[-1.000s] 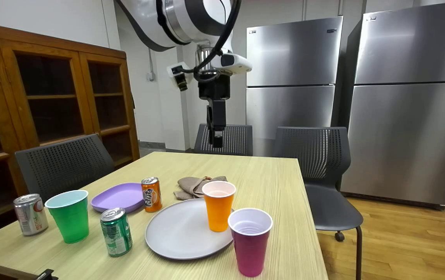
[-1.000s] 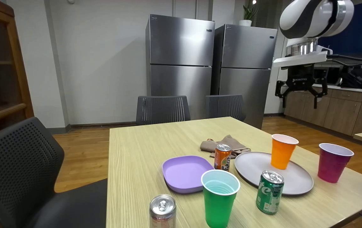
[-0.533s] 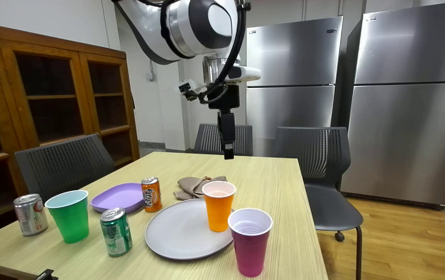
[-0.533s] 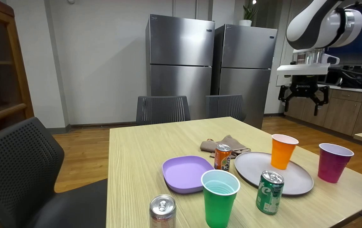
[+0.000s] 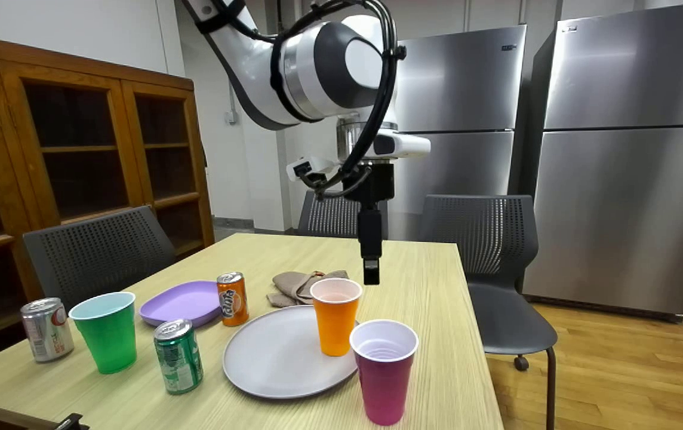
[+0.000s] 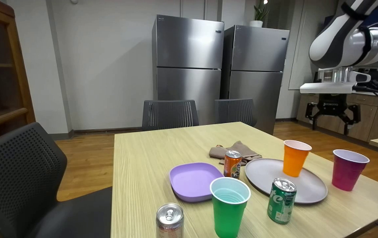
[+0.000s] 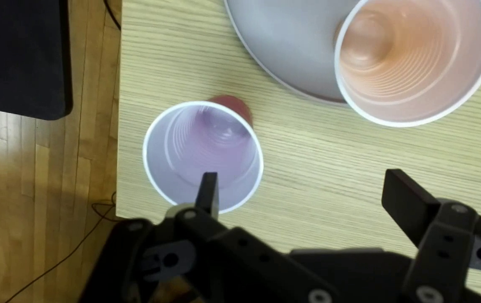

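Your black two-fingered tool (image 7: 301, 198) hangs over the pale wood-grain counter (image 7: 307, 155), fingers spread apart and holding nothing. Left of centre in the wrist view, one finger overlaps the rim of the tall maroon plastic cup (image 7: 204, 147), so lowering straight down could catch that rim and tip it, perhaps over the nearby edge. Drifting toward the upper right could topple the orange plastic cup (image 7: 421, 63) standing on the round grey plate (image 7: 282, 42).
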